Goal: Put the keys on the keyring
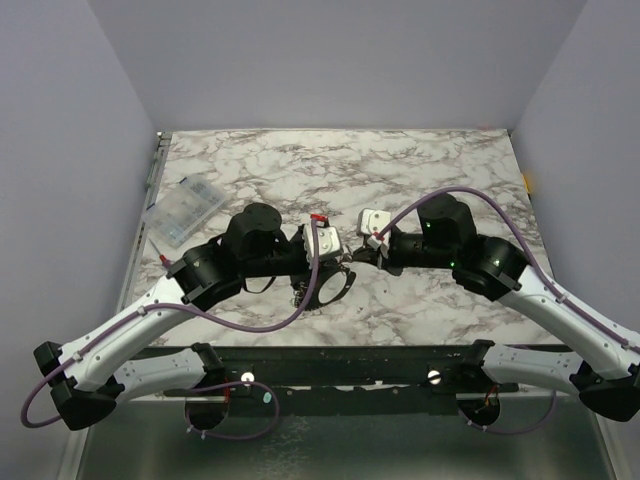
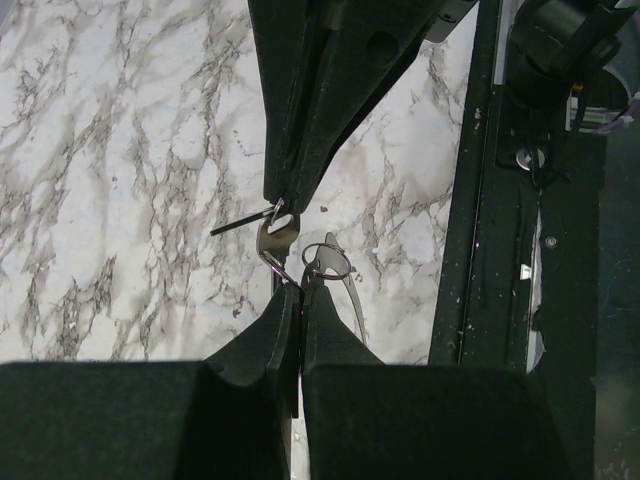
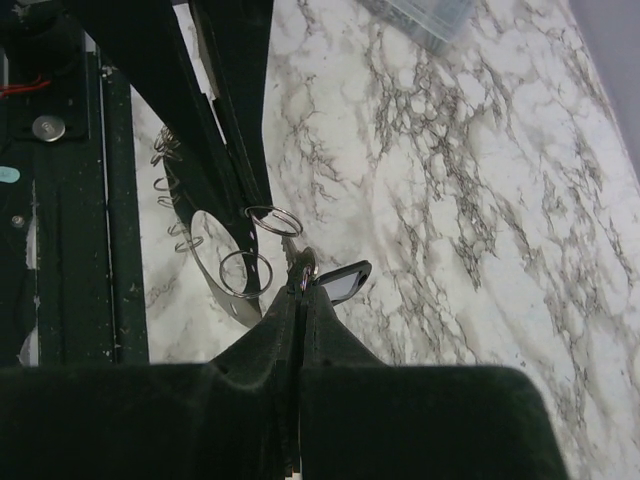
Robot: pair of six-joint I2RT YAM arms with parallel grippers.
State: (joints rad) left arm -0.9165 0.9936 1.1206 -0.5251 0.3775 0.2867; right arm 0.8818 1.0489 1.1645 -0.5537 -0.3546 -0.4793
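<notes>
My left gripper (image 2: 300,287) is shut on the keyring, a broad black hoop (image 2: 355,300) with a small split ring (image 2: 327,262) at the fingertips. In the right wrist view the hoop (image 3: 233,308) hangs from the left fingers beside two small rings. My right gripper (image 3: 303,280) is shut on a small metal key whose dark oblong tag has a paler centre (image 3: 343,282). The key (image 2: 276,235) points at the split ring, tip to tip with my left gripper. In the top view both grippers meet mid-table, the left (image 1: 338,262) and the right (image 1: 355,254), with the hoop (image 1: 332,287) below them.
A clear plastic box (image 1: 185,212) lies at the table's left side and shows in the right wrist view (image 3: 420,15). A black rail (image 1: 330,365) runs along the near edge, also in the left wrist view (image 2: 500,250). Marble tabletop lies beneath.
</notes>
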